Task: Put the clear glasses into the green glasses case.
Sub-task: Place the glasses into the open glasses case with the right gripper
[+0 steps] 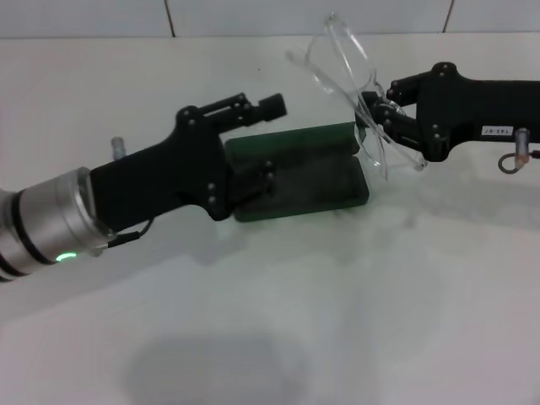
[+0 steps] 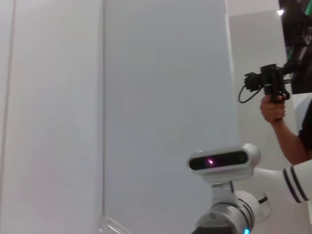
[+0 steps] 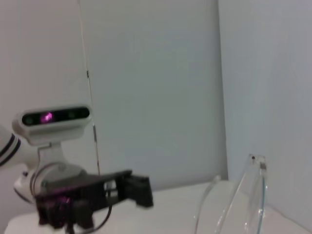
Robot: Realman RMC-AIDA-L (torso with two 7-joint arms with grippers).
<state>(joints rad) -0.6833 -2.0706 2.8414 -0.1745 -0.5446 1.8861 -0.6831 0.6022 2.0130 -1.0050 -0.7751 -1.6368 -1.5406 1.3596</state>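
White table (image 1: 278, 329) fills the head view, with a pale tiled wall behind it. On it lies the green glasses case (image 1: 325, 173), open, its dark lining up. The left gripper (image 1: 253, 181) reaches in over the case's near-left end; its jaws are part open, well above the case rim there. The right gripper (image 1: 375, 118) hangs above the case's far-right end, jaws clenched on the clear glasses (image 1: 350, 67) near the bridge or a lens edge. The frame sticks up and away from those jaws, with one lens drooping below them, apart from the lining. Judging from this, the risk is a tilted release: the glasses stand nearly upright, so an arm could catch the case wall and the frame tip out onto the table, or slip in the narrow pinch.
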